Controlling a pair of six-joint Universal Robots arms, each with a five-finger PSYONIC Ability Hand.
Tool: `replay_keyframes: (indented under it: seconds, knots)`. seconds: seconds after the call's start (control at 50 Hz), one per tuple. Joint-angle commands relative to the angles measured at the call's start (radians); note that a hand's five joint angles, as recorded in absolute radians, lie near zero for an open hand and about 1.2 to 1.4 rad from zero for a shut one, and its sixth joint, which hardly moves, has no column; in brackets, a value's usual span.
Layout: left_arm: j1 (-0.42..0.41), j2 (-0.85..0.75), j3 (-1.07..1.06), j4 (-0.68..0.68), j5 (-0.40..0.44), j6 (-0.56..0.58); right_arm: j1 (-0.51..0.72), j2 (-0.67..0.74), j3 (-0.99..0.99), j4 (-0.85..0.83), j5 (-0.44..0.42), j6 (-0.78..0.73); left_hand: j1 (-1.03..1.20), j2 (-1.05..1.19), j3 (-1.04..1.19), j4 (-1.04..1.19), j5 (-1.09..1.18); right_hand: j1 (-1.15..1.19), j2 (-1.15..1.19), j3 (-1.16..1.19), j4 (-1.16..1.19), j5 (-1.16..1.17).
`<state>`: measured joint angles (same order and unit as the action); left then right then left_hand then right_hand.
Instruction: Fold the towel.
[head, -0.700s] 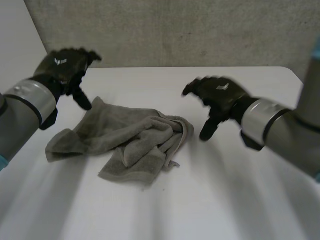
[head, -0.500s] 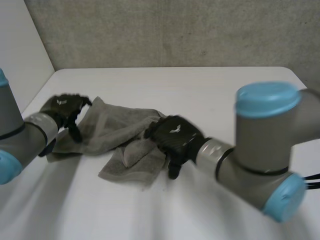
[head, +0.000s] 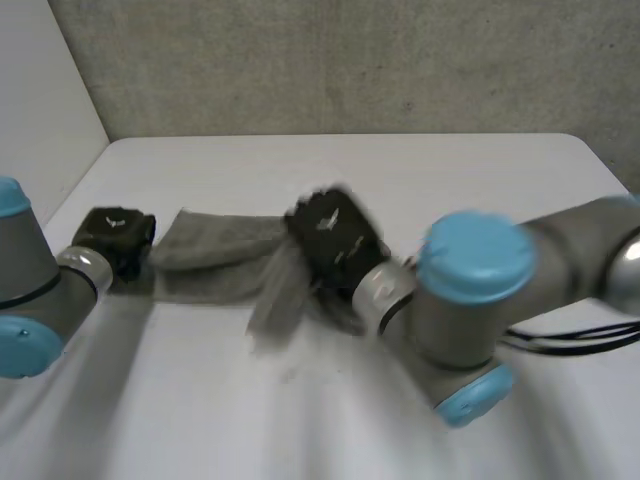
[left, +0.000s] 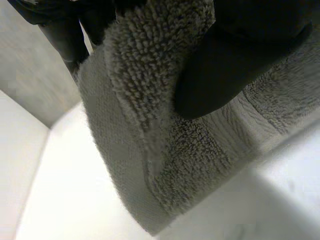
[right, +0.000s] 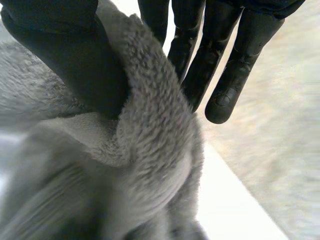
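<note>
A grey towel (head: 215, 262) hangs stretched between my two hands above the white table (head: 300, 420). My left hand (head: 116, 237) holds its left end; in the left wrist view the thumb (left: 235, 65) presses the towel's edge (left: 150, 75) against the fingers (left: 65, 35). My right hand (head: 333, 240) grips the towel's right end. In the right wrist view its thumb (right: 75, 60) pinches a fold of the towel (right: 150, 135) against the fingers (right: 225, 75). A loose part of the cloth droops below the right hand toward the table.
A grey wall (head: 350, 60) stands behind the table's far edge. A pale wall (head: 40, 110) runs along the left side. My right arm (head: 470, 300) reaches across the middle of the table.
Both hands came down onto the crumpled towel, took hold of it and lifted it. The towel has gone from a heap on the table to a band pulled out between them.
</note>
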<state>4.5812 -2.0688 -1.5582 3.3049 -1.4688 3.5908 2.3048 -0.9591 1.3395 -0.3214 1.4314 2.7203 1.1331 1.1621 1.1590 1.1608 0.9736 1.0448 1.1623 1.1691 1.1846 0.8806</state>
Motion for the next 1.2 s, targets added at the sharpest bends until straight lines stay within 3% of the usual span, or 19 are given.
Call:
replay_keyframes:
  seconds: [0.02,0.12,0.24,0.34,0.38,0.46,0.52,0.56,0.6,0.62,0.64,0.68,0.7,0.72,0.76,0.94,1.2]
  knots:
    - [-0.051,0.281,-0.066,-0.033,0.001,-0.044,-0.214,-0.297,0.037,0.123,-0.019,0.246,0.263,0.234,0.237,0.235,0.248,0.351,0.234,0.227,0.212,0.341]
    - [-0.056,0.462,-0.075,-0.094,0.010,-0.124,-0.398,-0.433,-0.002,0.346,-0.126,0.312,0.263,0.234,0.237,0.235,0.248,0.351,0.234,0.227,0.212,0.341]
    - [-0.056,0.518,-0.060,-0.156,0.032,-0.187,-0.505,-0.457,-0.025,0.394,-0.209,0.358,0.263,0.234,0.237,0.235,0.248,0.351,0.234,0.227,0.212,0.341]
    - [-0.064,0.467,-0.075,-0.182,0.091,-0.195,-0.556,-0.386,-0.036,0.401,-0.275,0.443,0.263,0.234,0.237,0.235,0.248,0.351,0.234,0.227,0.212,0.341]
    - [-0.083,0.342,-0.062,-0.183,0.104,-0.199,-0.555,-0.269,-0.051,0.403,-0.304,0.457,0.263,0.234,0.237,0.235,0.248,0.351,0.234,0.227,0.212,0.341]
    - [-0.108,0.214,-0.026,-0.177,0.102,-0.191,-0.547,-0.168,-0.072,0.387,-0.304,0.434,0.263,0.234,0.237,0.235,0.248,0.351,0.234,0.227,0.212,0.341]
    - [-0.110,0.080,0.050,-0.165,0.096,-0.190,-0.547,-0.065,-0.109,0.363,-0.293,0.374,0.263,0.234,0.237,0.235,0.248,0.347,0.229,0.222,0.207,0.336]
    - [-0.110,0.026,0.092,-0.162,0.094,-0.191,-0.545,-0.013,-0.135,0.352,-0.281,0.332,0.217,0.188,0.191,0.189,0.202,0.206,0.088,0.081,0.066,0.195]
    - [-0.099,-0.042,0.150,-0.147,0.078,-0.190,-0.545,0.052,-0.175,0.355,-0.237,0.245,-0.157,-0.186,-0.183,-0.185,-0.172,-0.159,-0.277,-0.283,-0.299,-0.170]
    - [-0.099,-0.042,0.150,-0.146,0.078,-0.190,-0.545,0.053,-0.175,0.355,-0.236,0.245,-0.159,-0.188,-0.185,-0.187,-0.174,-0.161,-0.279,-0.286,-0.301,-0.172]
    - [-0.091,-0.056,0.164,-0.134,0.058,-0.190,-0.547,0.057,-0.177,0.354,-0.215,0.202,-0.223,-0.252,-0.249,-0.251,-0.238,-0.333,-0.450,-0.457,-0.473,-0.343]
    - [-0.087,-0.056,0.165,-0.116,0.039,-0.188,-0.548,0.056,-0.175,0.355,-0.204,0.172,-0.264,-0.293,-0.290,-0.292,-0.280,-0.465,-0.583,-0.590,-0.605,-0.476]
    - [-0.085,-0.053,0.161,-0.093,0.024,-0.188,-0.551,0.048,-0.171,0.355,-0.197,0.156,-0.402,-0.431,-0.427,-0.429,-0.417,-0.592,-0.709,-0.716,-0.731,-0.602]
    - [-0.085,-0.053,0.161,-0.093,0.024,-0.188,-0.551,0.048,-0.171,0.355,-0.197,0.156,-0.403,-0.432,-0.429,-0.431,-0.418,-0.593,-0.710,-0.717,-0.733,-0.603]
    - [-0.087,-0.022,0.142,-0.079,0.005,-0.188,-0.554,0.004,-0.155,0.358,-0.190,0.148,-0.727,-0.756,-0.753,-0.755,-0.743,-0.707,-0.824,-0.831,-0.847,-0.717]
    - [-0.105,0.153,0.030,-0.073,0.010,-0.188,-0.564,-0.187,-0.016,0.352,-0.212,0.098,-0.881,-0.910,-0.907,-0.909,-0.896,-0.743,-0.860,-0.867,-0.882,-0.753]
    - [-0.104,0.374,-0.180,-0.079,0.021,-0.153,-0.553,-0.293,0.263,0.289,-0.341,-0.318,-0.838,-0.867,-0.863,-0.865,-0.853,-0.743,-0.860,-0.867,-0.882,-0.753]
